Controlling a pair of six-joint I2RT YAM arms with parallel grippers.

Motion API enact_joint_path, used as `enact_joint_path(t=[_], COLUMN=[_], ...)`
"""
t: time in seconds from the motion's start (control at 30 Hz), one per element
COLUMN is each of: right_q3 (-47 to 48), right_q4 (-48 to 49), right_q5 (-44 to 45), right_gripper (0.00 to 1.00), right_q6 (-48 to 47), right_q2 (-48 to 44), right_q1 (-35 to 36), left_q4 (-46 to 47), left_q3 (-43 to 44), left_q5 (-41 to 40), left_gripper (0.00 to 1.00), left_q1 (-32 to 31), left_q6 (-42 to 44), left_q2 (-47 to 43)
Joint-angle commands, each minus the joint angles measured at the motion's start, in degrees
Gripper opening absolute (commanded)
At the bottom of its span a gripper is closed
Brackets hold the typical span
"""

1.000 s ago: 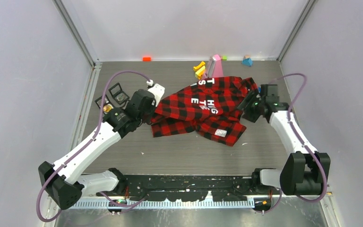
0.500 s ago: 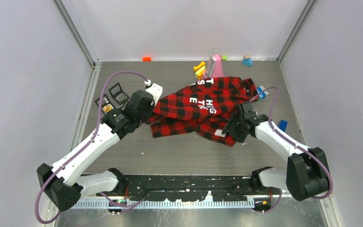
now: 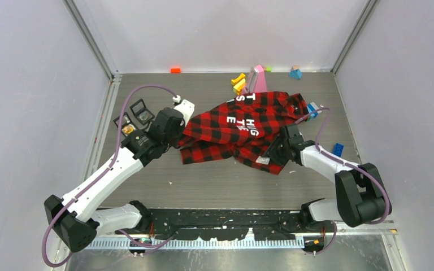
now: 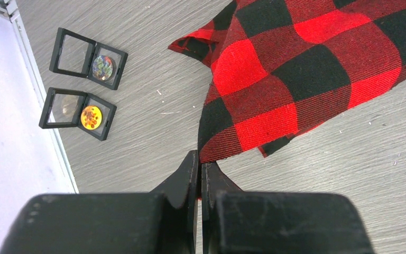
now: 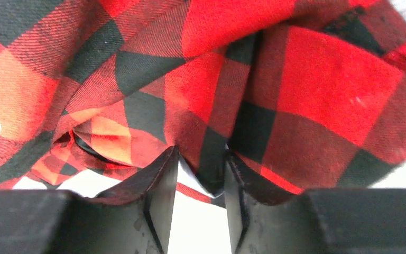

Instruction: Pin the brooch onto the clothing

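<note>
The red-and-black check shirt with white lettering lies crumpled mid-table. My left gripper is shut on its left edge; in the left wrist view the fingertips pinch the cloth corner of the shirt. My right gripper is at the shirt's lower right hem, jaws apart with a fold of the shirt hanging between them. Two brooches sit in open black cases left of the shirt: a multicoloured one and an orange one. The cases also show in the top view.
Toy blocks lie along the back: a yellow one, a pink box, a blue one, an orange one. Blue blocks lie right of the shirt. Grey walls close in the left, right and back.
My right arm has swung from the shirt's right side down and left to its lower right hem. The left arm and the shirt have barely moved.
</note>
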Motion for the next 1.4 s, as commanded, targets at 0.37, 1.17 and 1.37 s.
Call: enact_joint_path(t=[0.37,1.17,1.37], right_q3=[20.4,91.93,87.92], right_q4=[1.55,-5.5,-6.27], right_q5=[-4.98,-16.39,-13.59], right_gripper=[0.01,0.01,0.01], right_q6=[-0.68,-14.4,-15.61], right_q2=[-3.72,-15.73,-19.65], right_q1=[-7.95,-15.68,-15.68], left_q4=[2.45,-15.53,-12.17], left_q3=[7.24,75.45,69.74], left_q5=[7.04,27.82,29.0], left_gripper=[0.0,0.0,0.0], left_q1=[8.42,9.17,9.17], left_q6=[-4.58,-4.36,-6.44], left_q2=[1.54,4.02,1.98])
